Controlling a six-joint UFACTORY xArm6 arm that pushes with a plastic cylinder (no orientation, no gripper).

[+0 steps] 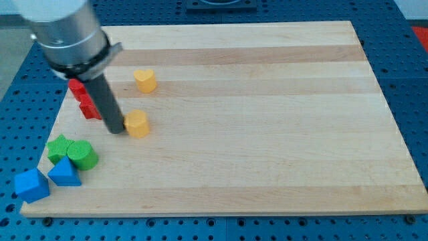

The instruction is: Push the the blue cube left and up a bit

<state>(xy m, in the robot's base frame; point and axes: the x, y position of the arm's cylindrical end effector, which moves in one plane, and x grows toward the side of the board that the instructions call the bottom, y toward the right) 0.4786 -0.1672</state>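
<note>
The blue cube sits at the view's bottom left, at the board's left edge and partly off it. A blue triangular block lies just right of it. My tip rests on the board well above and to the right of the blue cube, touching the left side of a yellow hexagonal block. The dark rod rises from the tip toward the view's top left.
A green star block and a green cylinder sit above the blue blocks. Red blocks lie partly hidden behind the rod. A yellow heart block lies further up. The wooden board rests on a blue perforated table.
</note>
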